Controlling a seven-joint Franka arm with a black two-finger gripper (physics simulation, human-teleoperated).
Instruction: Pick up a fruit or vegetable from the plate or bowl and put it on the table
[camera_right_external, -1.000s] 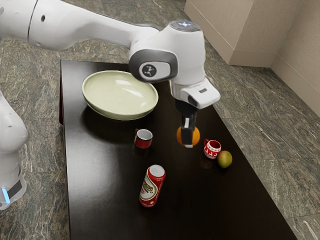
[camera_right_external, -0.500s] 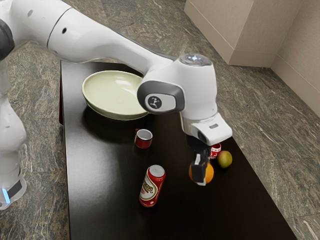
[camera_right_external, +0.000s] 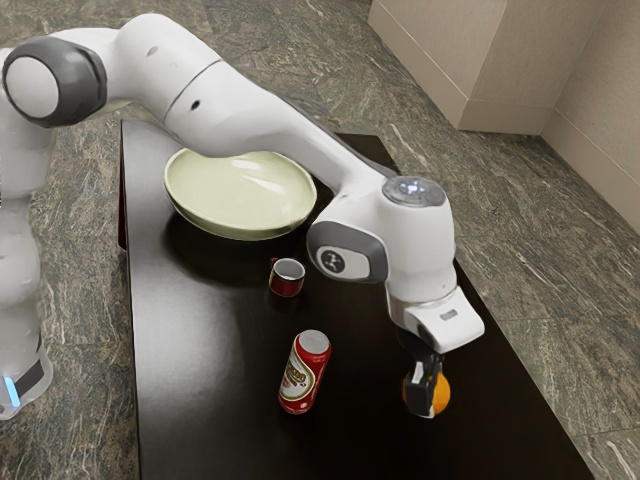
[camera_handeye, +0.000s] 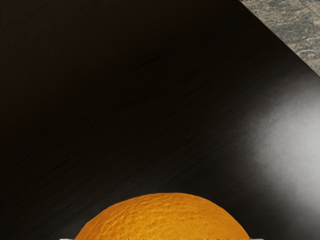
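My gripper (camera_right_external: 426, 390) is low toward the near end of the dark table (camera_right_external: 230, 400), shut on an orange (camera_right_external: 441, 395). One finger covers part of the fruit in the exterior view. The orange (camera_handeye: 165, 217) also bulges up at the lower edge of the wrist view, with small bits of the fingertips at both its sides. Whether its underside touches the table cannot be told. The pale green bowl (camera_right_external: 240, 195) stands near the table's other end, with nothing seen inside it.
A red mug (camera_right_external: 287, 278) with a white inside stands between the bowl and a red-and-white can (camera_right_external: 304, 372). The can is upright, to the exterior view's left of my gripper. A table edge (camera_handeye: 280, 37) crosses a corner of the wrist view.
My hand has carried the orange lower in the exterior view and toward its right, away from the bowl. The arm now hides the patterned mug and the green-yellow fruit seen before.
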